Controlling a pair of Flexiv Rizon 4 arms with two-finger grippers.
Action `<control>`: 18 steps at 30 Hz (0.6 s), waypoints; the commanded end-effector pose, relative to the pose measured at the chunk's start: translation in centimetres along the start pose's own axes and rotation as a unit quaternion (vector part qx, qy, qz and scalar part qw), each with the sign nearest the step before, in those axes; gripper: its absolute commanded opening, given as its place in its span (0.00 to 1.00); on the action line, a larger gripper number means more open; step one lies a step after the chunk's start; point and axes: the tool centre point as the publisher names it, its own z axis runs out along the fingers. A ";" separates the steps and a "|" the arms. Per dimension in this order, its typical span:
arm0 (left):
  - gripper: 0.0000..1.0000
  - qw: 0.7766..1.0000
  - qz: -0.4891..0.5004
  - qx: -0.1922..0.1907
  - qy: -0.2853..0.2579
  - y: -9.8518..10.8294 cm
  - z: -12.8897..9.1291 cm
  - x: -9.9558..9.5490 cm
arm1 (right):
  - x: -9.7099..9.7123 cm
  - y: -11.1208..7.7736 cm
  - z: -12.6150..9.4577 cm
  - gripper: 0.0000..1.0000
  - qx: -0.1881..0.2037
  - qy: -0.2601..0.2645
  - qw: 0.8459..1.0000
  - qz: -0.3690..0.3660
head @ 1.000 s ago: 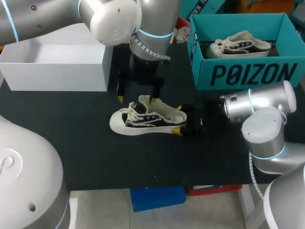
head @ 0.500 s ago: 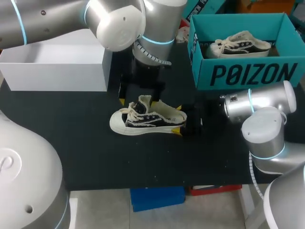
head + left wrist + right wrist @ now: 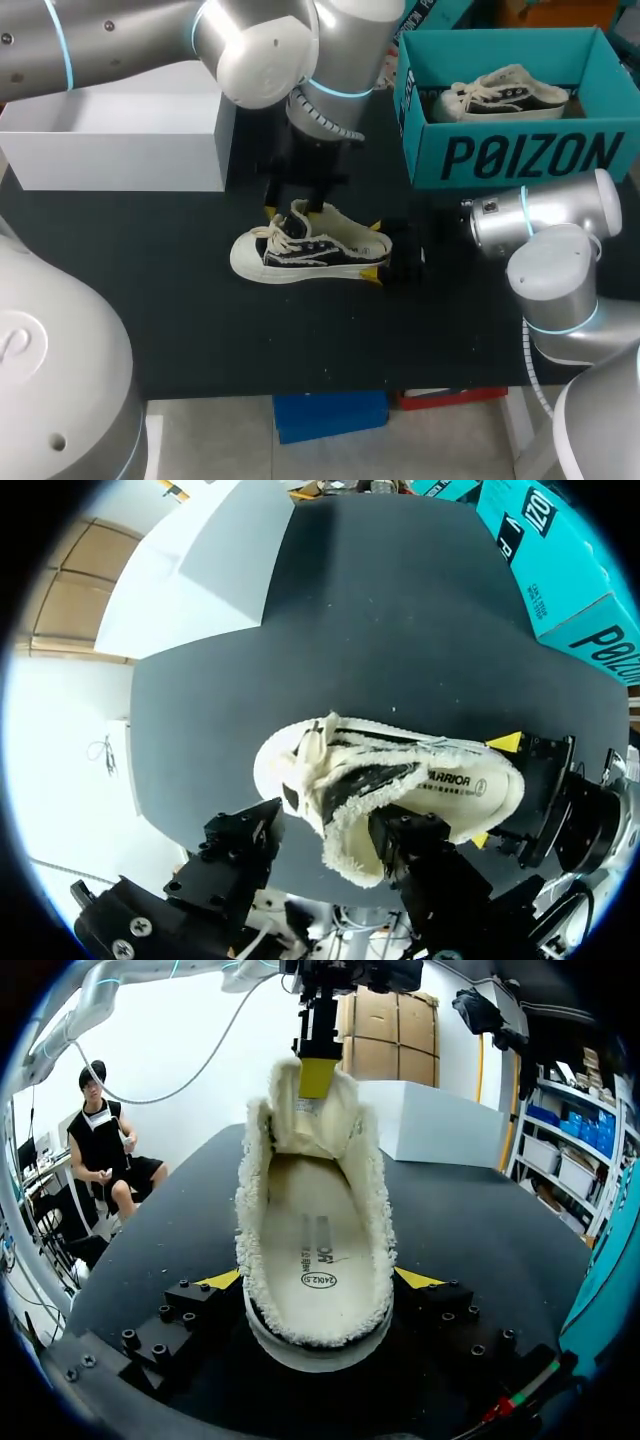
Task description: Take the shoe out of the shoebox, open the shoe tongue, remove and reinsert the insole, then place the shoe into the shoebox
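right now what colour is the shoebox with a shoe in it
The shoebox is teal; the head view shows it best.

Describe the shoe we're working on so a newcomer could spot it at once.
On the black table, look between the white box and the teal box. The shoe stands there, heel in the right gripper; its twin lies inside the teal box.

A canvas shoe (image 3: 310, 252) with frayed, fleecy cream lining and a smooth rubber sole lies on a matt black table (image 3: 200, 330). The teal shoebox (image 3: 520, 155) looks like smooth cardboard.
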 end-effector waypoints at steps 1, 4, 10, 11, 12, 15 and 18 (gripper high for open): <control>0.00 1.000 0.002 -0.002 -0.006 -0.3 0.1 0.5 | 0.0 0.1 0.1 0.00 0.001 -0.001 1.000 0.001; 0.00 1.000 0.004 0.001 -0.007 -0.3 0.1 0.6 | 0.0 0.1 0.1 0.00 0.001 -0.001 1.000 0.001; 0.00 1.000 0.015 0.006 -0.002 -0.1 -0.2 0.4 | 0.0 0.1 0.1 0.00 0.001 -0.001 1.000 0.001; 0.00 1.000 0.019 0.009 0.003 0.0 -0.3 0.3 | 0.0 0.1 0.1 0.00 0.001 -0.001 1.000 0.001; 0.00 1.000 0.023 0.011 0.007 0.1 -0.4 0.1 | 0.0 0.1 0.1 0.00 0.001 -0.001 1.000 0.001; 0.00 0.999 0.031 0.019 0.016 0.4 -0.6 -0.4 | 0.0 0.1 0.1 0.00 0.001 -0.001 1.000 0.001; 0.00 0.999 0.028 0.024 0.021 0.4 -0.8 -1.3 | 0.0 0.1 0.1 0.00 0.001 -0.001 1.000 0.001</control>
